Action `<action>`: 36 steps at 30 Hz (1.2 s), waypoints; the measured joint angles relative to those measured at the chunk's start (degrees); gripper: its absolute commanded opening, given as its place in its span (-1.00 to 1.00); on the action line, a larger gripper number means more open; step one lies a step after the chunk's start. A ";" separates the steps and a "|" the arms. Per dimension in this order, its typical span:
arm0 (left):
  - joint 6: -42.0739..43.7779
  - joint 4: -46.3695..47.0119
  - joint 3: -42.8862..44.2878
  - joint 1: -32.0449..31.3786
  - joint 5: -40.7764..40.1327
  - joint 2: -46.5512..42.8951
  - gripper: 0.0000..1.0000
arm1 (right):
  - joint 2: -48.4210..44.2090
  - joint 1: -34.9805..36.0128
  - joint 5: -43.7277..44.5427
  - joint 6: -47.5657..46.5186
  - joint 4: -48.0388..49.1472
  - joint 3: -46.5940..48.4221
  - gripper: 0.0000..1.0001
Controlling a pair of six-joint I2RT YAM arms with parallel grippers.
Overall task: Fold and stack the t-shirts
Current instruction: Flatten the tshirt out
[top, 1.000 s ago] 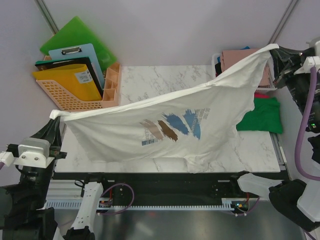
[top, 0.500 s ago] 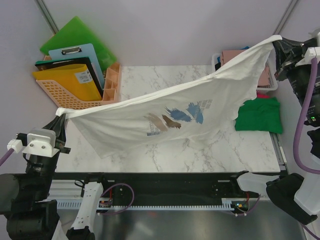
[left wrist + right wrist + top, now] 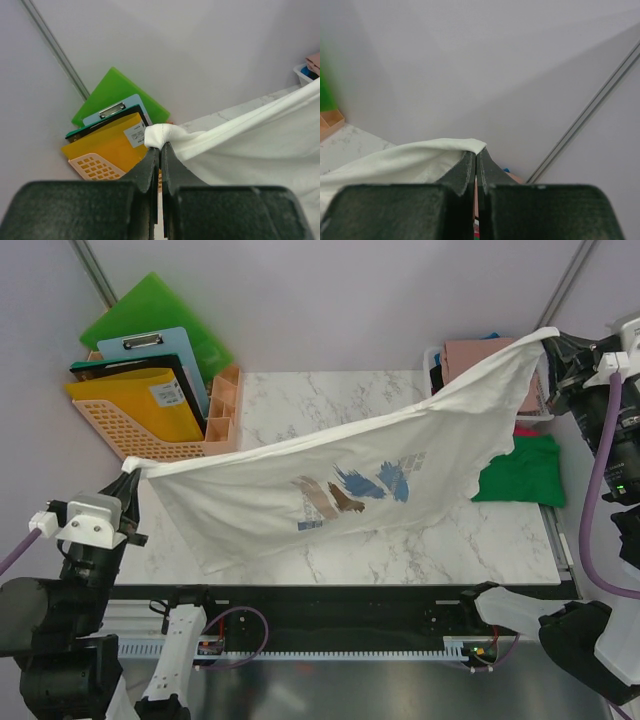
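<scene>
**White shirt held up by both ends**

You have the white shirt (image 3: 260,505) stretched in the air between your two arms. It hangs over the table (image 3: 400,545), and its low edge sags close to the marble top.

Only the top view shows you the whole shirt. There you see its print (image 3: 350,490), some blue and brown brush marks. I can read no words in it. That view also shows a green shirt (image 3: 525,472) lying flat on the right side of the table, partly behind the white one. A pink shirt (image 3: 475,355) sits in the basket (image 3: 431,362) at the far right corner.

The left wrist view shows you the grip up close. The left gripper (image 3: 160,150) is closed tight on a bunched end of the shirt. Behind it stand a green board (image 3: 117,87), a blue clipboard (image 3: 120,106) and a yellow folder (image 3: 107,142). The folder has a white sticker (image 3: 135,134), but its writing is too small to read.

The right wrist view shows the right gripper (image 3: 476,157) pinched shut on the other end, held up high. Past it you see mostly the bare wall.
</scene>
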 measured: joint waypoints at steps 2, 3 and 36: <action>-0.02 -0.09 -1.86 0.02 0.94 -0.37 -0.95 | -1.18 0.00 0.79 -0.02 0.11 -2.23 -1.00; -0.02 -0.09 -2.75 0.02 1.40 -0.44 -0.95 | -1.70 0.00 1.25 -0.02 0.35 -3.52 -1.00; -3.39 0.74 15.30 1.77 6.56 3.15 -0.95 | -10.36 -7.45 -0.15 3.34 -0.59 5.70 -1.00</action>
